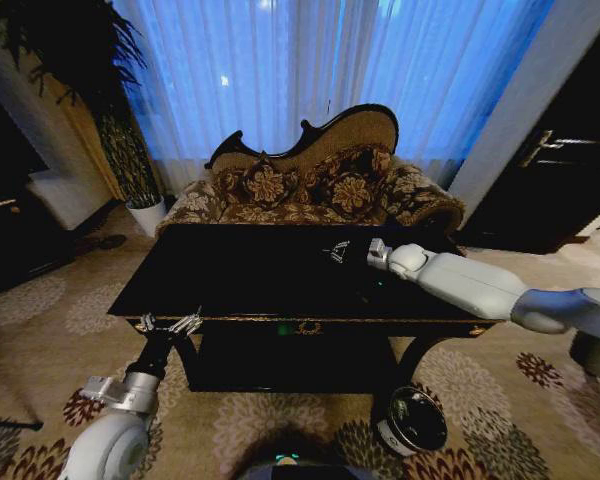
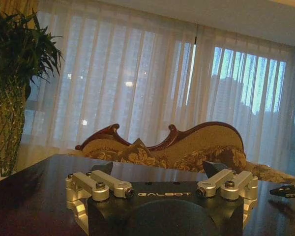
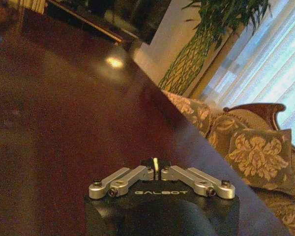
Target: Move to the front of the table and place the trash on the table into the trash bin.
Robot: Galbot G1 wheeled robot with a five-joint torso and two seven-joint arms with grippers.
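Observation:
The glossy black table (image 1: 230,280) stands right before me, its gold-trimmed front edge close. My right gripper (image 1: 333,252) reaches over the middle right of the tabletop. In the right wrist view it (image 3: 156,164) is shut just above the dark surface (image 3: 64,123), with a thin pale sliver between the tips that I cannot identify. My left gripper (image 1: 170,323) hovers at the table's front left edge, and in the left wrist view it (image 2: 157,169) is open and holds nothing. The black trash bin (image 1: 412,420) stands on the carpet by the table's front right leg. The trash is out of view.
A patterned sofa (image 1: 310,180) runs along the far side of the table under bright curtains. A tall potted plant (image 1: 130,150) stands at the back left. A dark door stands on the right side. Patterned carpet lies open to the left of the table.

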